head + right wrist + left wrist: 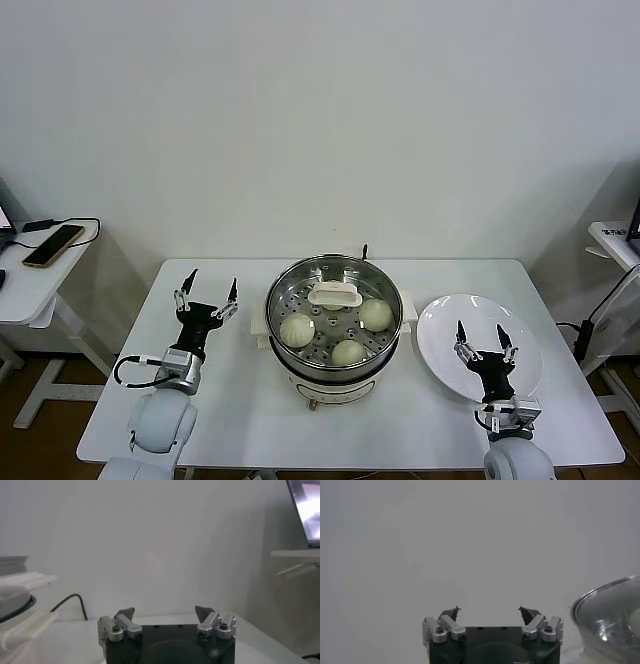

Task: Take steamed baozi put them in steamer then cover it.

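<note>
Round shiny steel steamer (334, 335) at table centre, glass cover (334, 294) on, white buns (297, 330) inside. Left gripper (208, 287) and right gripper (484, 336) flank it, both wide open, empty.

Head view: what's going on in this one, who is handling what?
Nothing is being handled. The steamer sits mid-table with the glass cover on it and three baozi visible through it. The left gripper stands open beside the steamer, and the right gripper open over the empty white plate. The job looks finished.
</note>
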You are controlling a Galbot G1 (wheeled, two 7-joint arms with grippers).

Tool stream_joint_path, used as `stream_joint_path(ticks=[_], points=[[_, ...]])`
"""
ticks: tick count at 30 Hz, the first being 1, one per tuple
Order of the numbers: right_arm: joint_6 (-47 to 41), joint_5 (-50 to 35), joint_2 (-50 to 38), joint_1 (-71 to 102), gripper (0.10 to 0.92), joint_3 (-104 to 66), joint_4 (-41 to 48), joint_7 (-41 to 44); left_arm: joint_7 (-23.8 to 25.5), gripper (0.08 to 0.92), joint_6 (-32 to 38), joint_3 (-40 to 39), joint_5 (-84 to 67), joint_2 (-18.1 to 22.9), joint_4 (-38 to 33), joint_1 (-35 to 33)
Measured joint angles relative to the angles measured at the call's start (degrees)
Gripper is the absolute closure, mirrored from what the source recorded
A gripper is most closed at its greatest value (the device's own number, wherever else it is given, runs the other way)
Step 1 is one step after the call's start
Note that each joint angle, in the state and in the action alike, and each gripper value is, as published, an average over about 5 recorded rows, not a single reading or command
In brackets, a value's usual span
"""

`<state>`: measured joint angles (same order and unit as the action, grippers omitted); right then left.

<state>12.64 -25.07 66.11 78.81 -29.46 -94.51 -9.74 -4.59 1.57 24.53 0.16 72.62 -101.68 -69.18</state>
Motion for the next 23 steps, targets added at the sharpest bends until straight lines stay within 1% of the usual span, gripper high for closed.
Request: stream_joint_path(ticks=[12,23], points=[[-0.69,-0.7,0.77,1.75,0.203,-1.09,-0.89,0.4,0.56,0.177,2.49,1.63,-2.34,0.33,1.41,-4.01],[-0.84,-0.55,0.84,1.87,0.203,-1.15,-1.12,0.26,0.45,0.177,2.99,1.72,-2.28,0.71,1.51,-5.21]])
